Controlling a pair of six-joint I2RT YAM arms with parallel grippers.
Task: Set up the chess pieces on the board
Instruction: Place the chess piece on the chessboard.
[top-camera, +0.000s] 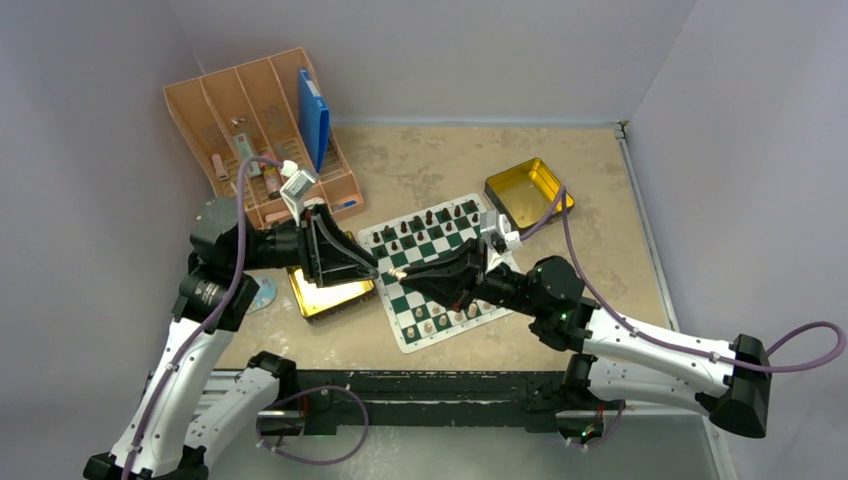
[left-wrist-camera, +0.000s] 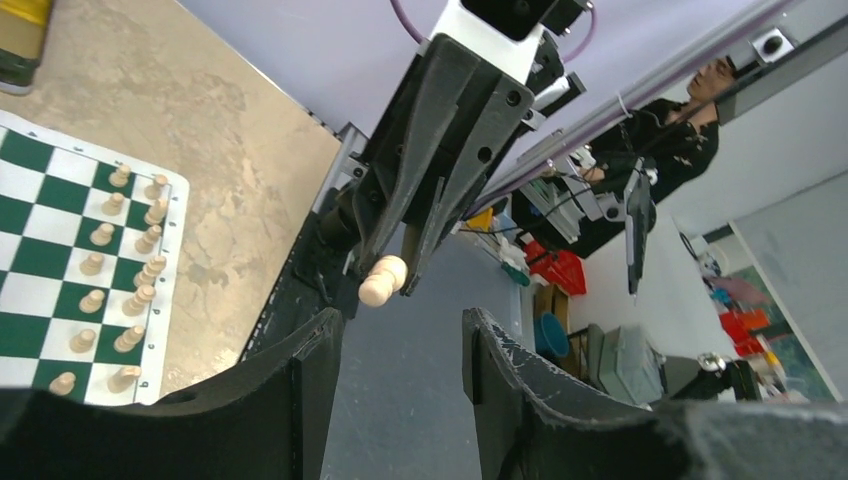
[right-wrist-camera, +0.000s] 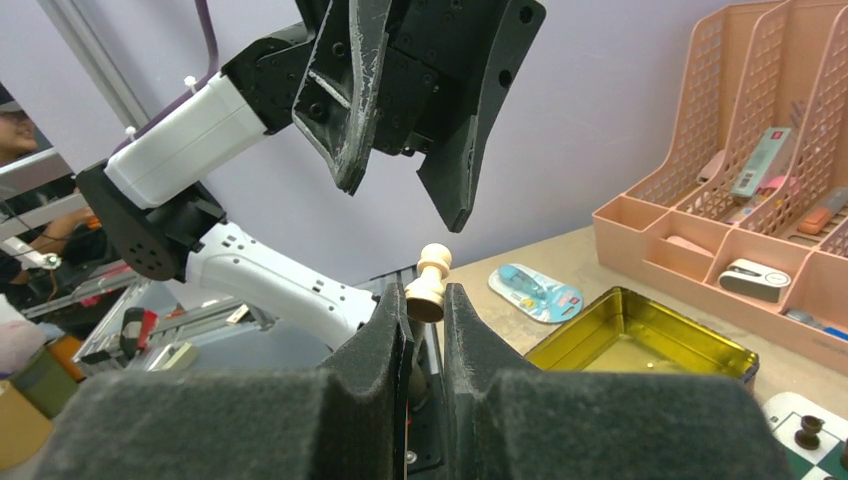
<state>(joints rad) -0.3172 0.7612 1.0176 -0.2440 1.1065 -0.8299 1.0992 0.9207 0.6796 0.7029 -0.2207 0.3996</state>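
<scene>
The board (top-camera: 410, 343) lies mid-table, with light chess pieces (top-camera: 440, 318) in rows along its near edge and dark ones (top-camera: 430, 222) along the far edge. The light rows also show in the left wrist view (left-wrist-camera: 120, 260). My right gripper (right-wrist-camera: 425, 295) is shut on the base of a light pawn (right-wrist-camera: 430, 280), which is held up in the air with its head pointing outward. My left gripper (left-wrist-camera: 402, 318) faces it, open and empty, and the pawn (left-wrist-camera: 383, 280) hangs just beyond its fingertips. The two grippers meet tip to tip over the board's left edge (top-camera: 388, 270).
A gold tin (top-camera: 328, 293) sits under the left arm beside the board. A second tin (top-camera: 528, 190) stands at the board's far right corner. A pink desk organizer (top-camera: 260, 130) holding a blue box fills the back left. A small blue packet (right-wrist-camera: 535, 290) lies near the tin.
</scene>
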